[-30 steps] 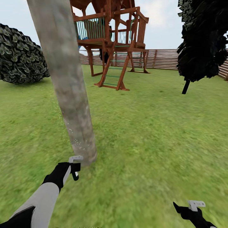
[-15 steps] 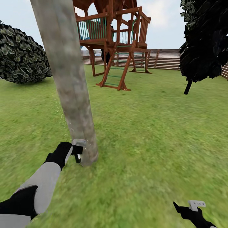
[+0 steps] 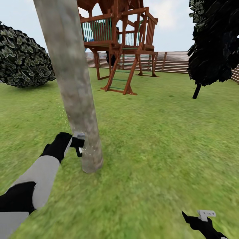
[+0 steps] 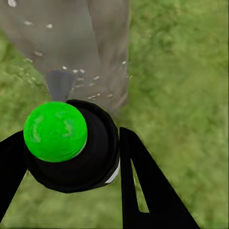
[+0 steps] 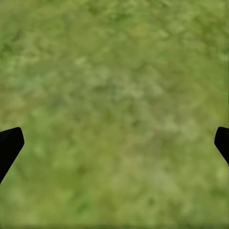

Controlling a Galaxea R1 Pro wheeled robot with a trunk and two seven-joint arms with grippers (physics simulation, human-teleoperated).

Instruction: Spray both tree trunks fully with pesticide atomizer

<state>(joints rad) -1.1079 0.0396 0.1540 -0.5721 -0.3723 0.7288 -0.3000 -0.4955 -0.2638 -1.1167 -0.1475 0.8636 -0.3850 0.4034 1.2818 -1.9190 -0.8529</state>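
A thick mottled grey-beige tree trunk (image 3: pixel 74 89) leans up from the grass at the left of the head view. My left gripper (image 3: pixel 79 147) is right beside its lower part, a little above the ground. It is shut on the pesticide atomizer (image 4: pixel 71 152), a dark round bottle with a bright green top, pointed at the trunk (image 4: pixel 71 43). Small white specks dot the bark around it. My right gripper (image 3: pixel 199 217) hangs low at the bottom right over grass, with its fingertips (image 5: pixel 9 143) wide apart and nothing between them.
A brown wooden play tower with a ladder (image 3: pixel 121 49) stands behind the trunk. A round dark bush (image 3: pixel 23 59) is at the left and a slim dark tree (image 3: pixel 212 43) at the right. A slatted wooden fence (image 3: pixel 172 61) closes the lawn's far side.
My left gripper has risen along the trunk from near its base to a little higher, still holding the atomizer. The right gripper has stayed put.
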